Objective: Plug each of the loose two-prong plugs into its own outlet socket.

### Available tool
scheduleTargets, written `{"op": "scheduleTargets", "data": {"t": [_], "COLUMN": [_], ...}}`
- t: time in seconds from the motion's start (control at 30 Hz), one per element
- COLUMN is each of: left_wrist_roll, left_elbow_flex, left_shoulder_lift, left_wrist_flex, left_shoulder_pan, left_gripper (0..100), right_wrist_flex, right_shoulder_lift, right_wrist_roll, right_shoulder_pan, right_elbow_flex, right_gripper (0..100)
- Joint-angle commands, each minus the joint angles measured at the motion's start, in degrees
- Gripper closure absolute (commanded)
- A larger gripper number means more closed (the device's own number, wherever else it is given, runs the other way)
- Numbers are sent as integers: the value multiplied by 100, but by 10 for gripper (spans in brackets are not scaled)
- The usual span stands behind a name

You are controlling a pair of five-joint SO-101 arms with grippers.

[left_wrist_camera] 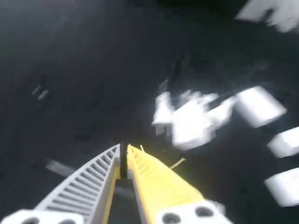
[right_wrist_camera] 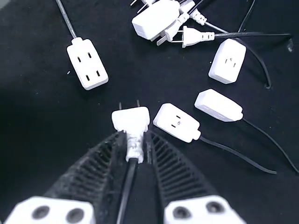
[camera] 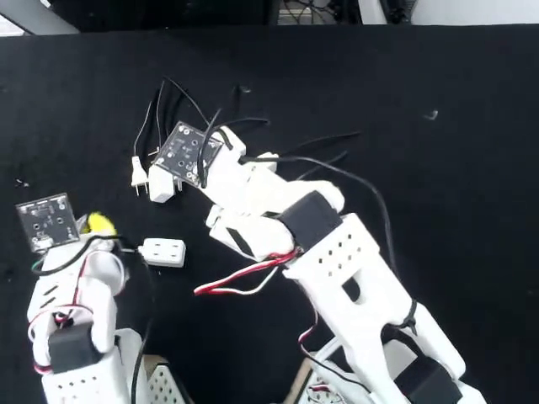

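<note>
We have the right gripper (right_wrist_camera: 132, 140) clamped on a plug (right_wrist_camera: 131, 120) by its neck, prongs forward to meet the socket (right_wrist_camera: 176, 122) just beside it, left of the table's (camera: 438, 168) middle. The left gripper (left_wrist_camera: 124, 156) is closed and empty.

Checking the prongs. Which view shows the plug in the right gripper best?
The right wrist view: the plug sits in the right gripper, both prongs plain. In the high view the arm's wrist covers that spot; the left wrist view gives blurred white shapes I cannot tell apart.
</note>
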Motion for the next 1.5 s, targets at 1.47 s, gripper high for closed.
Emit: {"op": "scheduleTargets", "data": {"t": [1.47], "left_wrist_roll": [-888], "left_elbow_flex": [1895], "left_shoulder_lift": [26], "left_wrist_flex": [-246], "left_shoulder_pan": [-2853], "left_gripper": [970], "right_wrist_flex": [1495], "right_shoulder_lift": [5982], "right_wrist_roll": [1029], "right_shoulder_pan": [-1486], "right_elbow_flex": [-5754], "right_gripper": [988]}}
